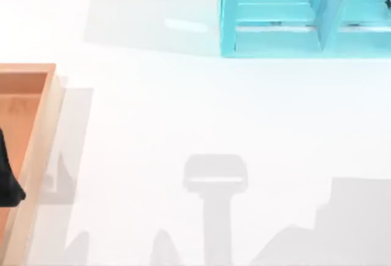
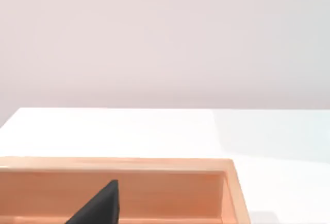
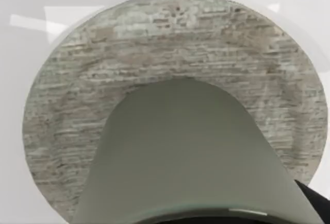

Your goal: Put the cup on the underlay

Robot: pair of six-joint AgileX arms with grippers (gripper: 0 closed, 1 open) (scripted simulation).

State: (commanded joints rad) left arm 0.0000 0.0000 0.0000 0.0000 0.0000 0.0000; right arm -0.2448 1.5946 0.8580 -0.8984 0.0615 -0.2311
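Right wrist view: cup [image 3: 185, 152] over underlay [image 3: 170, 44].

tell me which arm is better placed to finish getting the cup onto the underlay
Right. Its wrist view looks down past the cup onto the round grey underlay just beyond it. The left gripper sits at the table's left edge over the wooden tray, away from both.

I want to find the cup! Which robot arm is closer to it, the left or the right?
Right. The cup sits close under the right wrist camera, above the round grey underlay. The left gripper is over the wooden tray at the table's left edge.
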